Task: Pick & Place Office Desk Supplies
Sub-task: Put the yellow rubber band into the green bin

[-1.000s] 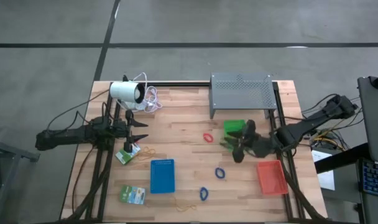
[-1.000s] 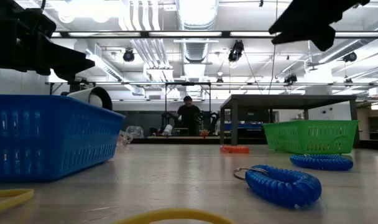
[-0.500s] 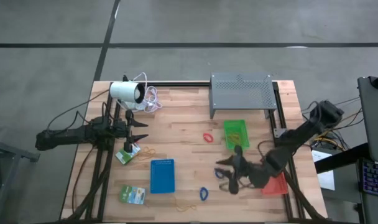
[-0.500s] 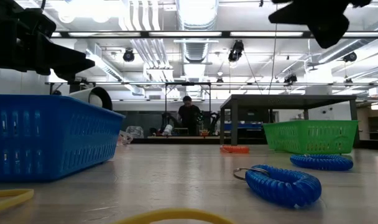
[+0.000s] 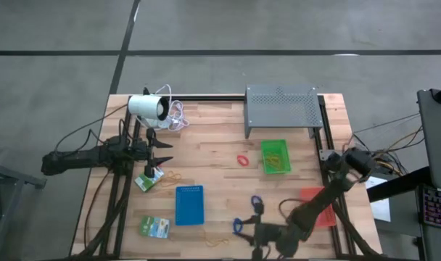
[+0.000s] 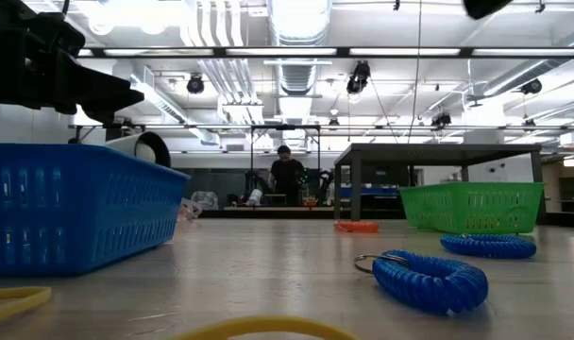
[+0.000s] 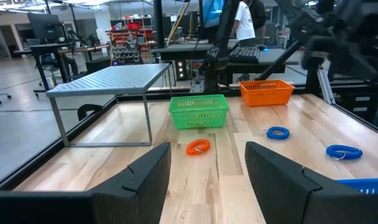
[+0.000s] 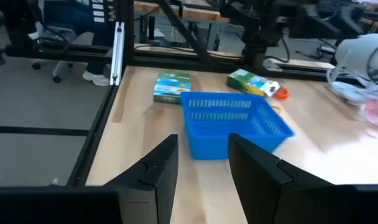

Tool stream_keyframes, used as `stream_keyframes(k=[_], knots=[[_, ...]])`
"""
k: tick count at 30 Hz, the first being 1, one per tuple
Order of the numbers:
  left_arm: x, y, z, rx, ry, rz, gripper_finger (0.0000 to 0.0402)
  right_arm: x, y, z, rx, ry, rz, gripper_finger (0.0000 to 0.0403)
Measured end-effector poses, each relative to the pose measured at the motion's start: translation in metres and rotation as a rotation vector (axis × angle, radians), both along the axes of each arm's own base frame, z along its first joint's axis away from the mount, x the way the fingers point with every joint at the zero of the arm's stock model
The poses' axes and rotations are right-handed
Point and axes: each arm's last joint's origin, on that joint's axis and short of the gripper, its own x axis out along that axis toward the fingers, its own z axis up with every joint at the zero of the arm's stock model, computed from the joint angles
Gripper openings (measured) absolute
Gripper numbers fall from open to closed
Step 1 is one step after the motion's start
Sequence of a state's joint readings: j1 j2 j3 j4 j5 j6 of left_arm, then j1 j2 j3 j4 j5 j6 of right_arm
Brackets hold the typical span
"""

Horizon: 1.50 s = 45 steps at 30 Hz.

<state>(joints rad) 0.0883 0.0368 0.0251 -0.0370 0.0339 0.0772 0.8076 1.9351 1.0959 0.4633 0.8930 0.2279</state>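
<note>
Wooden tabletop (image 5: 213, 156) shown from above: the right gripper (image 5: 258, 235), jaws parted and nothing held, is poised at the near edge, just beside a blue coiled loop (image 5: 238, 225) lying flat as a slightly elongated ring. The left gripper (image 5: 162, 151), half open and empty, is parked well apart, above a green-and-white packet (image 5: 146, 180)

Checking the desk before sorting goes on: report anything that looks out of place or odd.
Nothing is spilled or damaged. The supplies simply lie loose on the table outside the trays: a red loop, two blue coils, two green packets and rubber bands. The white cylinder lies on its side with its cable bunched beside it.
</note>
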Motion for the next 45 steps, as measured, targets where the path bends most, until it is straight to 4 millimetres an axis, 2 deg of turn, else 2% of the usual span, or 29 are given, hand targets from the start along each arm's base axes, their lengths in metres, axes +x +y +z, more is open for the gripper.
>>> stream_keyframes(k=[4,9,14,18,24,30,35,45], knots=[[0.000,0.000,0.000,0.000,0.000,0.000,0.0212,0.021,0.022,-0.019,-0.013,0.010,0.000,0.0137],[0.000,0.000,0.000,0.000,-0.001,0.000,0.0212,0.034,0.045,-0.045,-0.026,0.026,0.014,0.0137],[0.000,0.000,0.000,0.000,-0.001,0.000,0.0212,0.040,0.057,-0.070,0.113,-0.017,-0.001,0.0137],[0.000,0.000,0.000,0.000,0.000,0.000,0.0212,0.041,0.057,-0.085,0.090,-0.019,0.001,0.0137],[0.000,0.000,0.000,0.000,0.000,0.000,0.0212,0.033,0.050,-0.092,0.103,0.009,0.004,0.0137],[0.000,0.000,0.000,0.000,-0.001,0.000,0.0212,0.026,0.041,-0.093,0.144,0.042,0.035,0.0137],[0.000,0.000,0.000,0.000,-0.001,0.000,0.0212,0.029,0.031,-0.092,0.209,0.127,0.066,0.0137],[0.000,0.000,0.000,0.000,0.000,0.000,0.0212,0.030,0.023,-0.096,0.210,0.214,0.056,0.0130]])
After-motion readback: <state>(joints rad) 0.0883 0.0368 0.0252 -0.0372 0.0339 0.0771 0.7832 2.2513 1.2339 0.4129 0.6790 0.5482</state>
